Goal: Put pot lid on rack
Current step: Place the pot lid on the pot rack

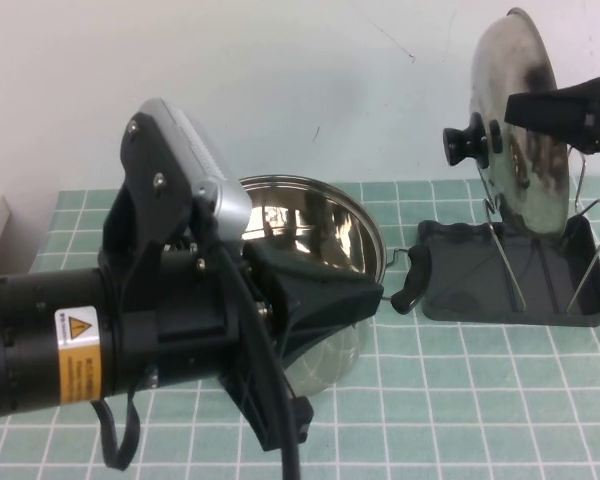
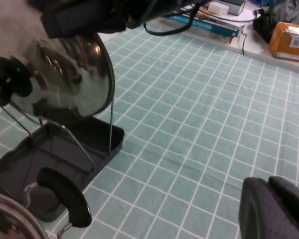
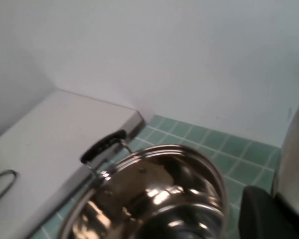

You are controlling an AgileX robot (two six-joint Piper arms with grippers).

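High view: the pot lid (image 1: 520, 130) is held on edge above the rack (image 1: 515, 275), its black knob (image 1: 467, 140) facing the pot (image 1: 315, 260). The right gripper (image 1: 540, 108) is closed on the lid's rim near the top, on the side away from the knob. The lower rim is seen between the wire loops (image 1: 590, 250), close to the tray floor; whether it touches cannot be told.

The step in hand is judged to be the seating of the lid in the rack. The next move calls for a short descent until the rim bears on the tray and leans on a loop, after which the jaws are to be released and the arm withdrawn clear of the rim. A release made too soon may let the lid roll or tip.

The left gripper (image 1: 325, 300) is parked in front of the pot, well apart from the rack; its jaws are shut on nothing.
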